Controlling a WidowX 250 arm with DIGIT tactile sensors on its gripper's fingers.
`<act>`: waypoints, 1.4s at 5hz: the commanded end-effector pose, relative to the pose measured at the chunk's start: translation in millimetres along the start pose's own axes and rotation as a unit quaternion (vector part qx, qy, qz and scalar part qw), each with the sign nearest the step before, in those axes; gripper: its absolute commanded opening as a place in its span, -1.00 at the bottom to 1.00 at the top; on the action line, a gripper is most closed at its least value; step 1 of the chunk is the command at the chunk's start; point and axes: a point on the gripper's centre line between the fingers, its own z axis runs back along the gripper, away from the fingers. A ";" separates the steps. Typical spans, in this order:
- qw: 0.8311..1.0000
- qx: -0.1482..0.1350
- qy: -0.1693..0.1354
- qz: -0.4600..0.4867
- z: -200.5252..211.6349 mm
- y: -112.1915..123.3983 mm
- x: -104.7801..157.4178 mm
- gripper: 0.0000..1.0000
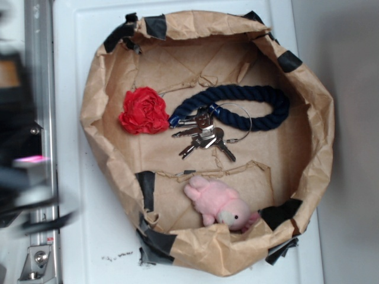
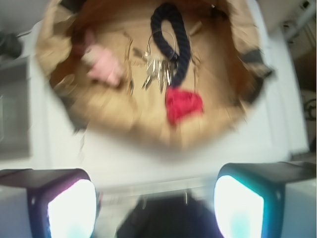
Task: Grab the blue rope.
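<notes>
The gripper [image 2: 156, 206] is spread wide, its two pale pads [image 2: 72, 210] far apart and holding nothing, hanging over the white surface [image 1: 83, 177] outside the paper bowl [image 1: 320, 136]. The blue rope [image 1: 260, 109], a thick navy twisted cord bent into a loop with a shiny blue cap at one end, lies on the bowl's floor toward its far rim in the exterior view. A thin wire ring [image 1: 234, 121] joins it to a fan of silver keys [image 1: 204, 139] just beside the loop. A crumpled red paper flower [image 1: 144, 110] sits touching the capped end. A soft pink plush toy [image 1: 219, 204] rests against the near wall. The bowl is creased brown paper, patched with black tape [image 1: 157, 239].
</notes>
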 end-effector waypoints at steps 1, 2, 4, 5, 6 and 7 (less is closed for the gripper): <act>0.996 0.029 -0.087 0.006 -61.4 5.9 96.5 1.00; 0.995 0.020 -0.092 -0.025 -86.9 -16.9 121.2 1.00; 0.988 -0.003 -0.115 -0.100 -100.8 -39.7 137.3 1.00; 0.988 0.023 -0.116 -0.096 -111.7 -31.2 151.3 1.00; 0.989 -0.010 -0.122 -0.079 -120.5 -30.2 164.8 1.00; 0.990 -0.019 -0.112 -0.080 -134.2 -34.6 171.3 1.00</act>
